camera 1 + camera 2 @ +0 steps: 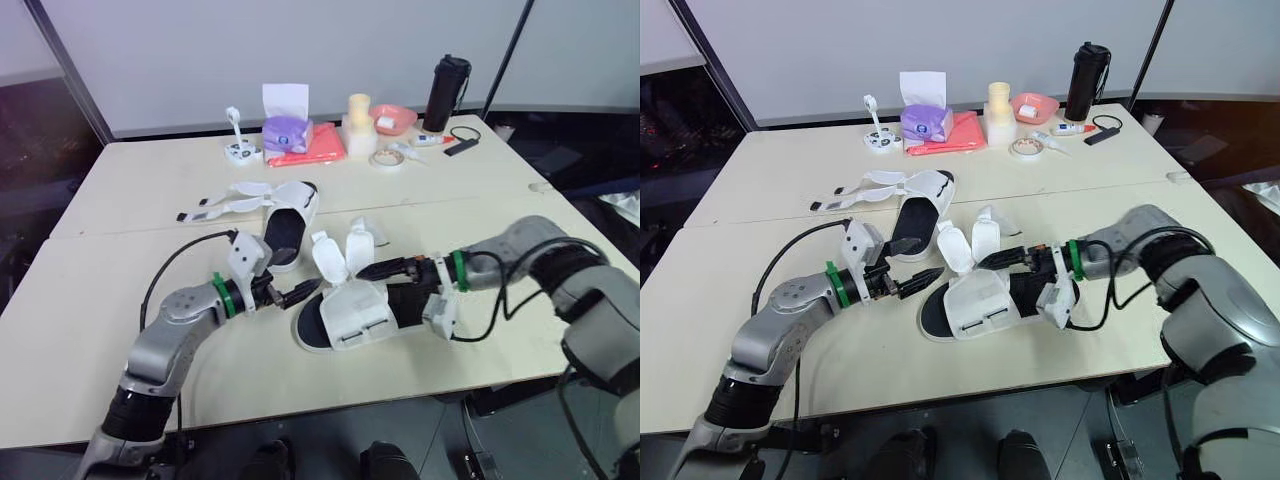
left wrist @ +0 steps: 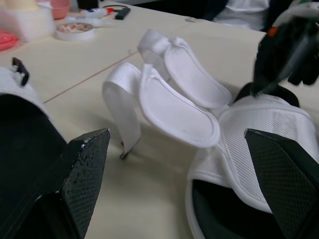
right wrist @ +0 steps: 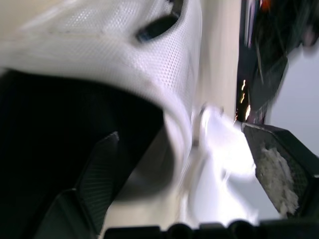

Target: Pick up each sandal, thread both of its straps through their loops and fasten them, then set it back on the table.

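1. The near sandal (image 1: pixel 345 318), with a white mesh upper over a black footbed, lies flat on the table (image 1: pixel 100 330) at the middle of the head view.
2. Its two white straps (image 1: pixel 332 258) are unfastened and stand up from the upper, tilting toward 11 o'clock.
3. The left gripper (image 1: pixel 303 292) sits at 9 o'clock of this sandal, just beside its toe end. Its black fingers (image 2: pixel 84 164) are spread wide, with nothing pinched between them.
4. The right gripper (image 1: pixel 378 275) reaches in from 3 o'clock at the sandal's open end. Its fingers (image 3: pixel 99 169) are spread, and the edge of the mesh upper lies between them. Whether they touch it cannot be told.
5. The far sandal (image 1: pixel 288 228) lies at 11 o'clock of the near one, close by. Its loose straps (image 1: pixel 225 206) trail out flat toward 9 o'clock.
6. At 12 o'clock, along the far edge, stand a purple tissue pack (image 1: pixel 287 131), a red cloth (image 1: pixel 318 150), a tape roll (image 1: pixel 386 160), a pink bowl (image 1: pixel 395 118) and a black flask (image 1: pixel 446 92).
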Robot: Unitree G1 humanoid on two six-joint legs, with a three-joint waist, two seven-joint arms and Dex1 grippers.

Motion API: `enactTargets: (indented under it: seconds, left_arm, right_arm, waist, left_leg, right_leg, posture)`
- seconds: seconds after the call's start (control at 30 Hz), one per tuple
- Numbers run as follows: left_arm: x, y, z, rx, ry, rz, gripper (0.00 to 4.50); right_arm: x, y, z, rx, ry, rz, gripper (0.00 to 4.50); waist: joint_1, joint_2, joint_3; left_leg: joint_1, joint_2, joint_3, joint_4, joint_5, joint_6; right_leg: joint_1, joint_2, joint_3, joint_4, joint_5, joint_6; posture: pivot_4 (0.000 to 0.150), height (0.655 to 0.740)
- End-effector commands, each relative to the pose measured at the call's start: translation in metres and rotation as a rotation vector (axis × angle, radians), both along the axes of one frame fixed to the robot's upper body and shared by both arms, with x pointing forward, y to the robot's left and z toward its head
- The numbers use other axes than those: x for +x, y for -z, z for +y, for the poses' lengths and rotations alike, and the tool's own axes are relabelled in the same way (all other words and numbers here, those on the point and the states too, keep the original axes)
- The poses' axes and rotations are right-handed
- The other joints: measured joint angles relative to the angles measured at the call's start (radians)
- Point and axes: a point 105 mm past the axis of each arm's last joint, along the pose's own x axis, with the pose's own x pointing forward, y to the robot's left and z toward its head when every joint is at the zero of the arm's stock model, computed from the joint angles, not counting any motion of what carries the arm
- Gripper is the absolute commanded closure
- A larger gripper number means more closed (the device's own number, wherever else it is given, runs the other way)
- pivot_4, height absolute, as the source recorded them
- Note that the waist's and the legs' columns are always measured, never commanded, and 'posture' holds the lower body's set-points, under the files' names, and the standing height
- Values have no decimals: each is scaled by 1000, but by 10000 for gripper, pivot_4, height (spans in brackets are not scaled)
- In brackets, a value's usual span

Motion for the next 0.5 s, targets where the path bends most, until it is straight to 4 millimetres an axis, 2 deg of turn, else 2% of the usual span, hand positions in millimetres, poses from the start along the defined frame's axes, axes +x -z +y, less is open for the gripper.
enactTargets:
  seconds: [0.03,0.17,0.37,0.4,0.5]
  left_arm:
    - [-6,-9,0,12,52,-57,0]
    - [-11,-5,3,36,105,-49,0]
    - [-25,8,8,81,195,-13,0]
    - [-28,10,9,87,211,-7,0]
    - [-39,19,12,125,260,3,9051]
  right_arm:
    - [-12,6,-32,-43,119,105,504]
    - [-25,1,-45,-44,317,179,504]
    - [-39,-34,-48,116,636,436,504]
    - [-39,-42,-46,184,675,484,504]
    - [-35,-61,-47,396,831,629,0]
  waist:
    - [2,0,0]
    - [-1,1,0]
    - [0,5,0]
    - [0,5,0]
    - [2,5,0]
  left_leg:
    - [1,0,0,0,0,0]
    - [8,1,0,0,-4,6]
    - [8,5,-2,1,-4,7]
    - [8,6,-1,1,-5,7]
    - [7,7,0,1,-5,7]
  right_leg:
    - [1,0,0,0,0,0]
    - [12,-1,-1,-6,-1,1]
    - [11,-1,0,-6,-1,1]
    - [11,-1,0,-6,-1,0]
    - [10,-1,0,-6,-3,-3]
  posture:
    - [1500,7400]
    - [1500,7400]
    - [1500,7400]
    - [1500,7400]
    - [1500,7400]
